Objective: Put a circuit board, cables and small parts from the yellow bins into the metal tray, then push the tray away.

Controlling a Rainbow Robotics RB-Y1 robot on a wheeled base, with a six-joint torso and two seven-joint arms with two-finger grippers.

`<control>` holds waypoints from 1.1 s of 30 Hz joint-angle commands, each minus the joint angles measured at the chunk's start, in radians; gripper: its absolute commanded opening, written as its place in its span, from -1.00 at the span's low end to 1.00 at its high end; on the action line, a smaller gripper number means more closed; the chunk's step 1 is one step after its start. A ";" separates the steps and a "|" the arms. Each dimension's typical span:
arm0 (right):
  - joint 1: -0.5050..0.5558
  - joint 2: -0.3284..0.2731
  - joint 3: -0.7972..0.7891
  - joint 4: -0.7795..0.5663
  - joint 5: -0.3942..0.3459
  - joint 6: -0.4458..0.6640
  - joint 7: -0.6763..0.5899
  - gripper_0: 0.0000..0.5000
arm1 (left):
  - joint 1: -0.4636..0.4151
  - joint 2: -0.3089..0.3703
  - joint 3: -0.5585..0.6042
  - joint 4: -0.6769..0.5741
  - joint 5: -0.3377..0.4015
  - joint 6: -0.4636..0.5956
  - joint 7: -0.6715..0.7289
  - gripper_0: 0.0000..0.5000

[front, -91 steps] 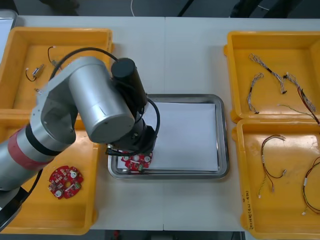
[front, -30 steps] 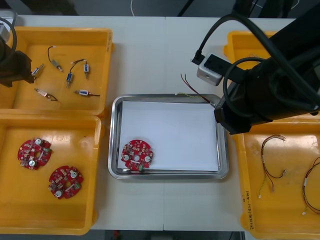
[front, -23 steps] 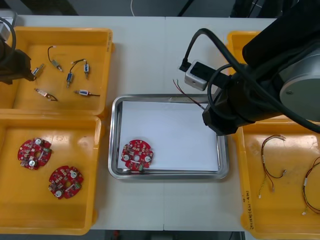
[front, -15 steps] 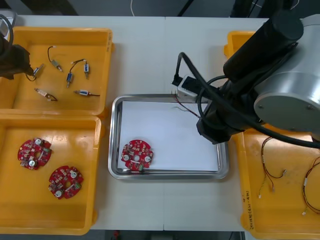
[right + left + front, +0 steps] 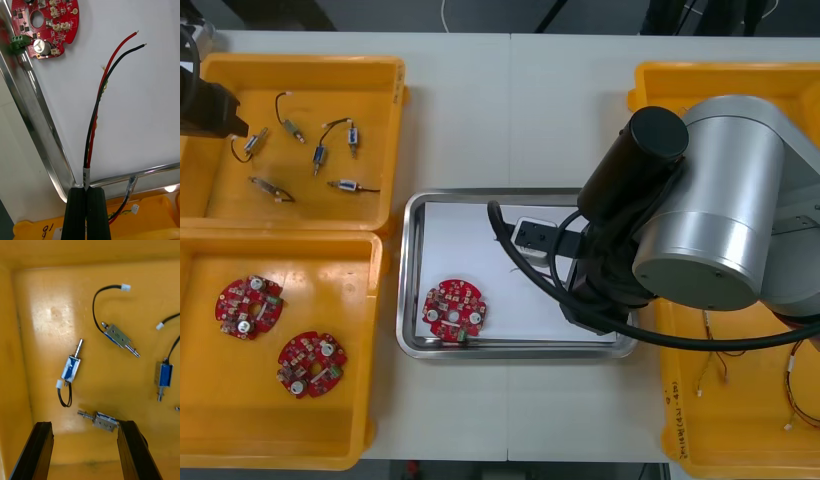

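My right gripper (image 5: 89,189) is shut on a cable (image 5: 98,97) of red, black and thin yellow strands. The cable's bare ends hang over the white inside of the metal tray (image 5: 44,129). A round red circuit board (image 5: 44,26) lies past the cable ends, in the tray's corner; it sits at the tray's front left (image 5: 454,308). My right arm (image 5: 680,230) covers the right part of the tray (image 5: 412,270). My left gripper (image 5: 86,450) stands open above small metal parts (image 5: 71,367) in the far left yellow bin (image 5: 300,72).
Two more circuit boards (image 5: 248,304) lie in the near left bin (image 5: 370,400). Several small metal parts (image 5: 320,155) with black leads are spread in the far left bin. Cables (image 5: 710,375) lie in the near right bin (image 5: 670,410), just beyond the tray's rim.
My right arm has swung from the tray's far right corner down over the tray, carrying the cable with it. The left gripper has stayed over the far left bin.
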 commanded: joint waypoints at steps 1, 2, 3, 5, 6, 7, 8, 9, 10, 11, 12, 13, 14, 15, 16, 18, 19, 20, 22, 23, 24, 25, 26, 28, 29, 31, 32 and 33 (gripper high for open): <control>-0.032 -0.008 0.027 -0.008 0.018 0.003 0.125 -1.00 | -0.063 0.047 -0.016 0.065 0.027 -0.090 -0.219 1.00; -0.032 -0.008 0.029 -0.008 0.018 0.003 0.136 -1.00 | -0.064 0.044 -0.016 0.074 0.030 -0.099 -0.231 1.00; -0.032 -0.008 0.027 -0.008 0.025 0.003 0.156 -1.00 | -0.069 0.041 -0.016 0.095 0.035 -0.119 -0.254 1.00; -0.032 -0.008 0.032 -0.006 0.038 0.003 0.194 -1.00 | -0.077 0.030 -0.015 0.132 0.042 -0.168 -0.294 1.00; -0.032 -0.008 0.034 -0.006 0.045 0.003 0.205 -1.00 | -0.077 0.029 -0.015 0.141 0.045 -0.187 -0.305 1.00; -0.032 -0.008 0.038 -0.008 0.054 0.003 0.219 -1.00 | -0.078 0.022 -0.015 0.158 0.050 -0.217 -0.320 1.00; -0.032 -0.008 0.040 -0.006 0.060 0.003 0.225 -1.00 | -0.078 0.019 -0.016 0.166 0.055 -0.231 -0.331 1.00; -0.032 -0.008 0.047 -0.002 0.071 0.003 0.229 -1.00 | -0.078 0.016 -0.016 0.186 0.062 -0.260 -0.352 1.00; -0.032 -0.008 0.052 0.006 0.078 0.003 0.231 -1.00 | -0.078 0.013 -0.015 0.206 0.070 -0.286 -0.374 1.00; -0.031 -0.008 0.060 0.012 0.086 0.003 0.232 -1.00 | -0.078 0.009 -0.016 0.224 0.076 -0.311 -0.397 1.00; -0.032 -0.008 0.061 0.017 0.089 0.003 0.232 -1.00 | -0.080 0.007 -0.016 0.232 0.081 -0.323 -0.408 1.00; -0.032 -0.008 0.067 0.026 0.100 0.003 0.234 -1.00 | -0.080 0.003 -0.015 0.247 0.090 -0.343 -0.429 1.00; -0.032 -0.006 0.075 0.037 0.109 0.003 0.236 -1.00 | -0.081 -0.002 -0.018 0.263 0.097 -0.363 -0.446 1.00; -0.032 -0.006 0.078 0.043 0.114 0.003 0.236 -1.00 | -0.081 -0.002 -0.020 0.269 0.102 -0.372 -0.454 1.00; -0.031 -0.008 0.084 0.057 0.121 -0.007 0.236 -1.00 | -0.081 -0.007 -0.030 0.281 0.114 -0.392 -0.463 1.00; -0.031 -0.006 0.100 0.075 0.133 -0.030 0.237 -1.00 | -0.081 -0.007 -0.053 0.295 0.136 -0.424 -0.464 1.00; -0.031 -0.006 0.109 0.083 0.144 -0.043 0.237 -1.00 | -0.081 -0.008 -0.073 0.301 0.150 -0.446 -0.464 1.00; -0.026 -0.008 0.118 0.089 0.152 -0.057 0.237 -1.00 | -0.081 -0.008 -0.093 0.304 0.160 -0.461 -0.461 1.00; -0.019 -0.006 0.121 0.097 0.161 -0.078 0.237 -1.00 | -0.081 -0.008 -0.115 0.309 0.174 -0.475 -0.460 1.00; -0.011 -0.006 0.121 0.104 0.161 -0.093 0.237 -1.00 | -0.081 -0.010 -0.121 0.310 0.180 -0.475 -0.458 1.00; -0.008 -0.005 0.123 0.107 0.161 -0.101 0.236 -1.00 | -0.081 -0.008 -0.122 0.310 0.182 -0.475 -0.458 1.00; -0.002 -0.005 0.121 0.115 0.161 -0.116 0.237 -1.00 | -0.081 -0.011 -0.124 0.310 0.182 -0.475 -0.458 1.00; 0.003 -0.005 0.121 0.121 0.163 -0.130 0.237 -1.00 | -0.081 -0.013 -0.127 0.310 0.180 -0.475 -0.458 1.00; 0.009 -0.003 0.123 0.127 0.166 -0.144 0.240 -1.00 | -0.081 -0.016 -0.135 0.315 0.177 -0.478 -0.457 1.00; 0.012 -0.003 0.129 0.129 0.172 -0.149 0.242 -1.00 | -0.081 -0.017 -0.139 0.321 0.179 -0.484 -0.457 1.00; 0.012 -0.005 0.144 0.132 0.186 -0.153 0.243 -1.00 | -0.081 -0.024 -0.150 0.328 0.179 -0.499 -0.457 1.00; 0.012 -0.006 0.158 0.130 0.201 -0.158 0.242 -1.00 | -0.081 -0.027 -0.155 0.336 0.179 -0.507 -0.458 1.00; 0.014 -0.008 0.167 0.132 0.210 -0.159 0.242 -1.00 | -0.080 -0.027 -0.158 0.338 0.179 -0.510 -0.458 1.00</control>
